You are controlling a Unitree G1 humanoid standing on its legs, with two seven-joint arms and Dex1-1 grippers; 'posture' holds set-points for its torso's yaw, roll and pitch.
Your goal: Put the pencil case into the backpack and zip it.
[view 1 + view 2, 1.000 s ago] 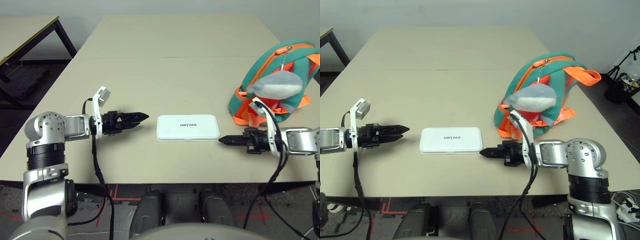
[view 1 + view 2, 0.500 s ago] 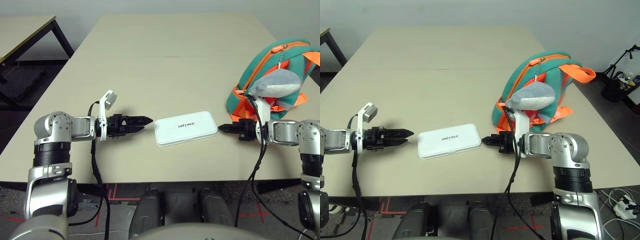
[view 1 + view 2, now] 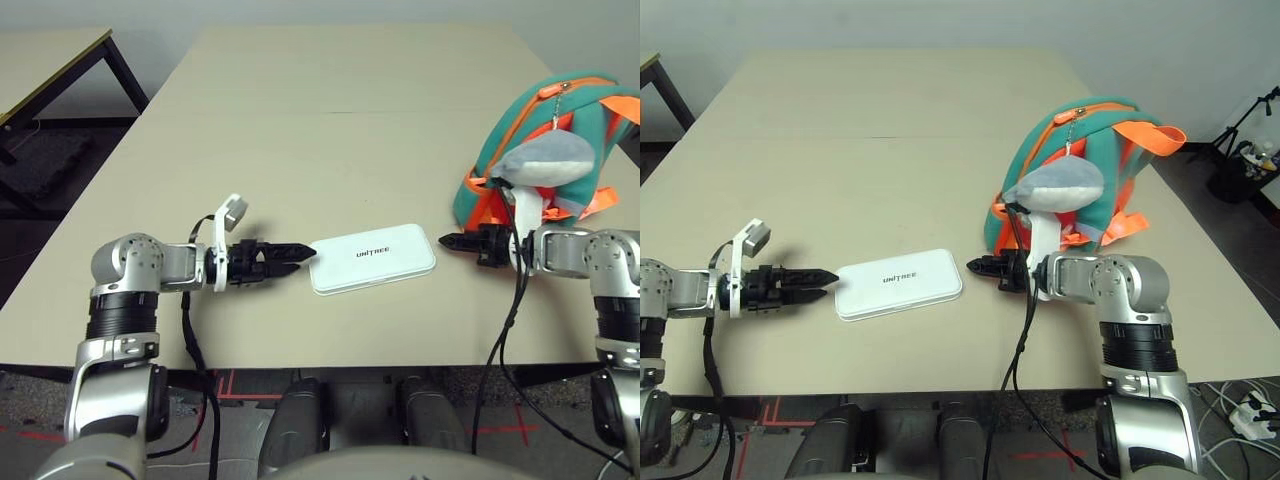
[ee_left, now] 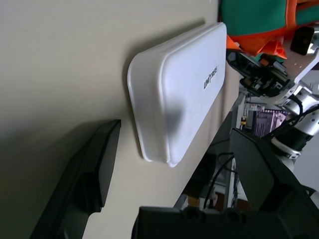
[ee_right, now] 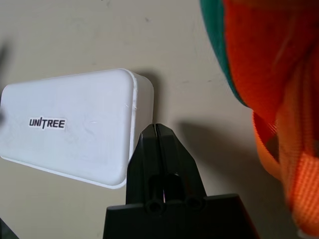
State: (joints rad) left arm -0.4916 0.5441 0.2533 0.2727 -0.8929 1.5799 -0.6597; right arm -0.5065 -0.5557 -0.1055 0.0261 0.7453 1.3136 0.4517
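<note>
Near the front edge of the bench [image 3: 330, 340], the left gripper [image 4: 169, 144] is spread wide and empty beside one end of the pencil case [image 3: 374, 257]; the right gripper [image 5: 154, 127], closed on nothing, sits near the other end. Farther back, by the bench's right edge, stands the backpack [image 3: 1080, 180]. Best keep the left fingers low, one either side of the case, before squeezing. The plush charm [image 3: 1055, 190] hides part of the backpack's front; whether its mouth is open, I cannot tell.
</note>
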